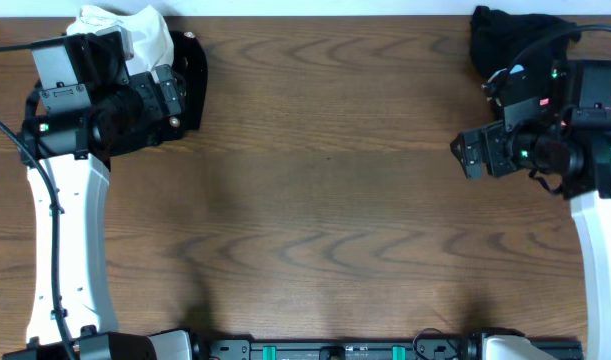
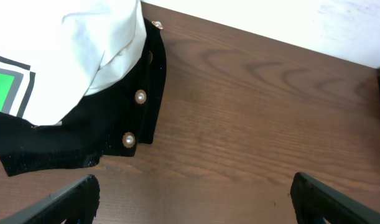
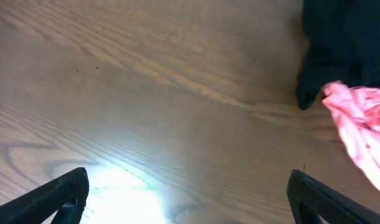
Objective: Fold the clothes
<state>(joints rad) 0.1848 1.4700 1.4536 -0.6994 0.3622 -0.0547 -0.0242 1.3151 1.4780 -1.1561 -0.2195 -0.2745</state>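
A crumpled white T-shirt point(image 1: 125, 30) with a green-and-black print point(image 2: 0, 87) lies at the table's back left corner. It rests on a black piece with gold buttons point(image 2: 115, 124). My left gripper point(image 2: 193, 199) is open and empty over bare wood, just right of this pile; it also shows in the overhead view point(image 1: 173, 95). A black garment point(image 1: 510, 35) lies at the back right, with a pink piece point(image 3: 364, 124) beside it. My right gripper point(image 3: 190, 199) is open and empty above the wood, left of that pile; it also shows in the overhead view point(image 1: 470, 152).
The wooden table point(image 1: 325, 180) stretches between the two piles. Its back edge runs along the top of the overhead view. The arm bases stand along the front edge point(image 1: 335, 350).
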